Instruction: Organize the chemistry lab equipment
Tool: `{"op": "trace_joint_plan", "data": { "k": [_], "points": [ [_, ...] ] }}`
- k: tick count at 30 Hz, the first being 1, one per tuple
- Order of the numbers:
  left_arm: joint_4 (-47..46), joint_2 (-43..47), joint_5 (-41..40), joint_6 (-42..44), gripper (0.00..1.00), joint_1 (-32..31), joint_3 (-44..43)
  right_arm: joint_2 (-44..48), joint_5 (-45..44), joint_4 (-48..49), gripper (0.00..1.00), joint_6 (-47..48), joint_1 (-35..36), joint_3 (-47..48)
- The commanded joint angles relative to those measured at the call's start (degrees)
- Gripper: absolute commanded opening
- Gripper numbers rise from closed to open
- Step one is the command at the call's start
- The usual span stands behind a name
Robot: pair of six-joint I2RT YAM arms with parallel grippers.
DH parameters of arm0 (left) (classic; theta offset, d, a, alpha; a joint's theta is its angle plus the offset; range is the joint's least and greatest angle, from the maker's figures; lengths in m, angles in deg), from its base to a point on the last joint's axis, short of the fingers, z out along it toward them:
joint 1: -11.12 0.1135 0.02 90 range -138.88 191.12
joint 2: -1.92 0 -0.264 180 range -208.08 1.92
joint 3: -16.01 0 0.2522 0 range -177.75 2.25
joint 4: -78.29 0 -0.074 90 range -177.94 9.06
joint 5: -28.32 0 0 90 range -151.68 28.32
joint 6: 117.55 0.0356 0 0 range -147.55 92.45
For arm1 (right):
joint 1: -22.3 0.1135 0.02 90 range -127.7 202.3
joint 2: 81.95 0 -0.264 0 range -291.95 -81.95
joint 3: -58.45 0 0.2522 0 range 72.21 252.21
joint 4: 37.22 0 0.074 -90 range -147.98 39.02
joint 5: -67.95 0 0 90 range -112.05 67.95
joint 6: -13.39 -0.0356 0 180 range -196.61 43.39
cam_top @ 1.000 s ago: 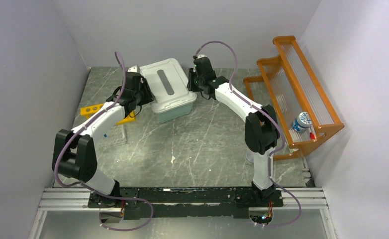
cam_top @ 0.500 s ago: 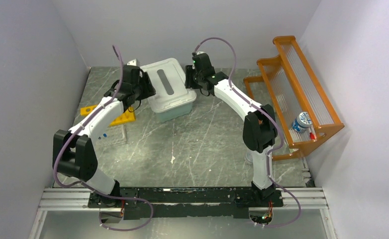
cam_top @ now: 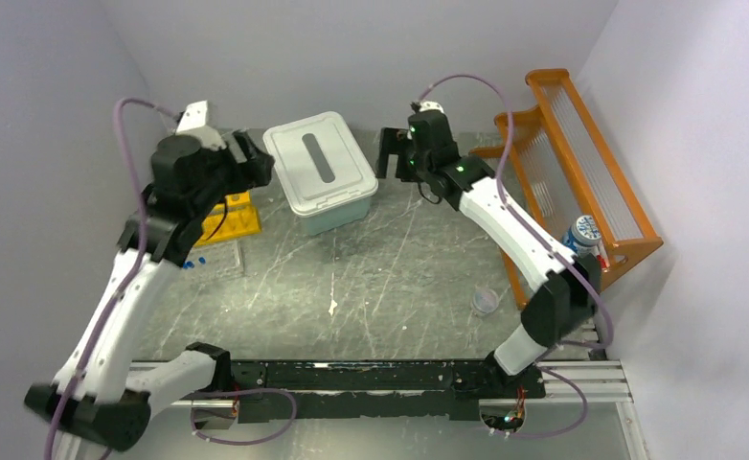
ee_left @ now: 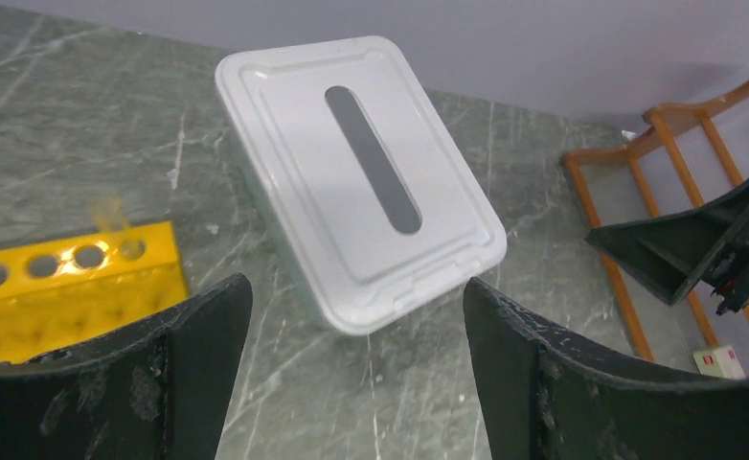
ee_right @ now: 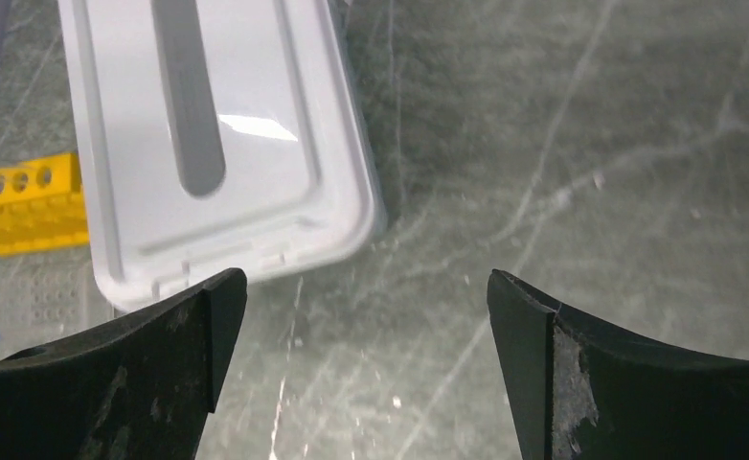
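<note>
A white lidded box [cam_top: 318,168] with a grey slot in its lid stands at the back middle of the table. My left gripper [cam_top: 256,163] hovers just left of it, open and empty; in the left wrist view the left gripper [ee_left: 354,316] has the box [ee_left: 356,172] ahead of its spread jaws. On the box's other side my right gripper [cam_top: 390,153] is apart from it, open and empty. The right wrist view has the right gripper [ee_right: 364,297] over bare table beside the box [ee_right: 208,144]. A yellow tube rack [cam_top: 229,216] lies left of the box. A clear cup [cam_top: 486,300] stands front right.
An orange wooden shelf [cam_top: 572,182] runs along the right wall, with a blue-and-white container [cam_top: 581,235] on its lower end. A clear flat tray [cam_top: 213,259] with small blue bits lies in front of the yellow rack. Walls close in the left, back and right.
Both grippers opened wide and drew back from the box's sides. The left arm lifted and swung left; the right arm swung right. The box stayed in place.
</note>
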Motion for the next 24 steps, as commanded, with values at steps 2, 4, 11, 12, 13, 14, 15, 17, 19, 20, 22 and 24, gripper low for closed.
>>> {"op": "trace_joint_plan", "data": {
  "k": [2, 4, 11, 12, 13, 14, 15, 17, 19, 20, 22, 24],
  "points": [
    [15.5, 12.3, -2.0, 3.6, 0.84, 0.2, 2.6, 12.1, -5.7, -6.5, 0.99, -4.6, 1.1, -10.9],
    [21.3, 16.8, -3.9, 3.6, 0.83, 0.2, 3.1, 17.5, -7.2, -7.9, 1.0, -5.2, 1.4, -15.9],
    [34.7, 28.9, -9.3, 5.2, 0.84, 0.2, -2.1, 31.8, -8.2, -12.0, 0.99, -1.5, 1.6, -20.1],
    [36.0, 29.4, -10.1, 5.5, 0.84, 0.2, -4.0, 32.9, -8.5, -13.1, 1.0, -1.0, 1.6, -18.7],
    [37.1, 29.6, -10.3, 5.5, 0.84, 0.1, -5.9, 33.8, -8.8, -14.3, 1.0, -0.6, 1.7, -17.3],
    [38.2, 29.9, -10.8, 5.3, 0.84, 0.2, -7.6, 34.7, -9.4, -15.2, 1.0, -0.3, 1.7, -15.9],
    [39.1, 30.1, -10.9, 5.1, 0.84, 0.2, -8.8, 35.6, -10.0, -16.0, 1.0, 0.1, 1.7, -15.0],
    [40.8, 30.6, -10.6, 4.9, 0.84, 0.2, -10.5, 37.2, -10.6, -16.8, 1.0, 1.2, 1.7, -13.9],
    [42.6, 30.7, -10.9, 4.8, 0.84, 0.2, -11.6, 38.5, -10.2, -17.4, 1.0, 2.1, 1.7, -13.7],
    [43.3, 30.7, -11.2, 5.0, 0.84, 0.2, -12.2, 38.8, -9.5, -17.5, 1.0, 2.5, 1.7, -13.6],
    [44.6, 30.5, -12.0, 4.9, 0.85, 0.2, -13.0, 39.0, -8.9, -18.1, 1.0, 2.5, 1.7, -13.2],
    [45.1, 30.4, -12.0, 4.9, 0.85, 0.2, -13.4, 38.9, -9.4, -18.3, 1.0, 2.4, 1.7, -13.2]
  ]
}}
